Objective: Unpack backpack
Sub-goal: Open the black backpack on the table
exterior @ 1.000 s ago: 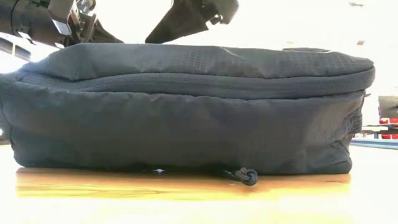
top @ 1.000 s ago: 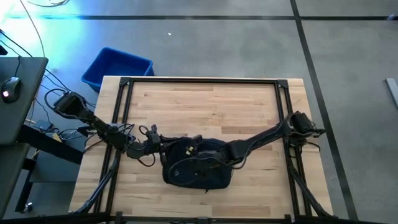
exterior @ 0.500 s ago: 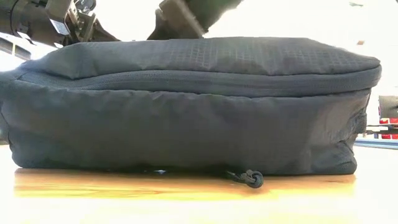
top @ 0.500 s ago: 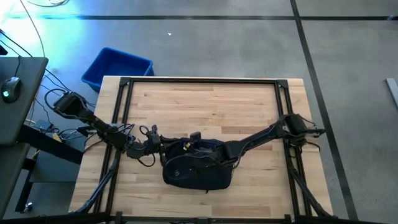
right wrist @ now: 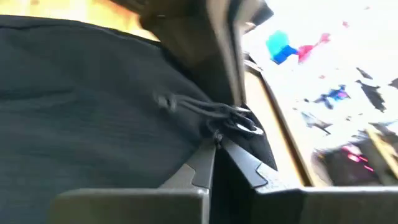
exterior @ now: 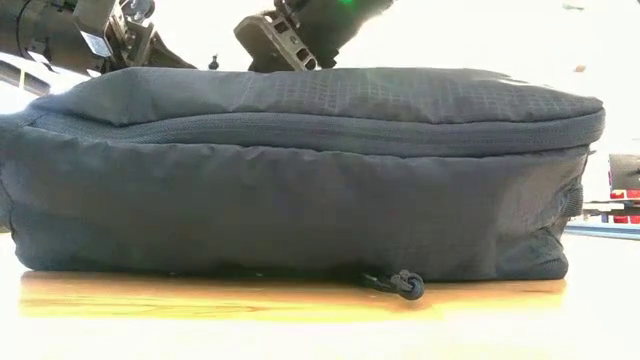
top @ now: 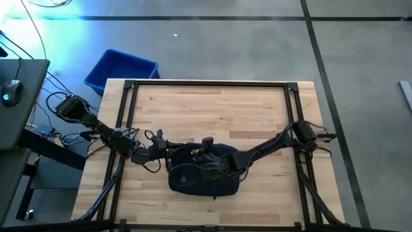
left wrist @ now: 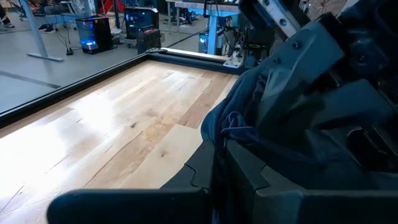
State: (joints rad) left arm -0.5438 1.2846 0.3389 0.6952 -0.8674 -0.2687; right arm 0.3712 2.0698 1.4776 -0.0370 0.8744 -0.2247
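Observation:
The dark navy backpack [top: 205, 174] lies flat on the wooden table, near the front edge, and fills the low view [exterior: 300, 180]. My left gripper [top: 170, 153] reaches in from the table's left and is shut on the fabric at the bag's far left edge. My right gripper [top: 206, 151] comes from the table's right over the bag's top, near its far edge. It is shut on a black zipper pull cord [right wrist: 227, 117]. Both gripper bodies rise behind the bag in the low view, the left gripper [exterior: 110, 35] and the right gripper [exterior: 290, 35]. My left gripper pinches a fold of the backpack's navy fabric [left wrist: 239, 134] between its two fingers, coming nearly level from the table's left. The bag rests on the table. My right gripper closes its fingertips [right wrist: 205, 163] on the black cord of a zipper pull [right wrist: 214, 127], slanting down from the table's right. The cord and its ring lie on the bag's top fabric.
A bright blue plastic bin [top: 122, 69] stands on the floor beyond the table's far left corner. A dark desk with a mouse [top: 9, 96] sits left of the table. Bare wood [top: 212, 109] stretches from the bag to the far edge, inside the black frame [top: 206, 82].
My right gripper has moved a little across the backpack's top and rolled about its wrist; its forearm has drawn in toward the bag. The bag's top panel, dented a second ago, now stands fuller. My left arm has kept still.

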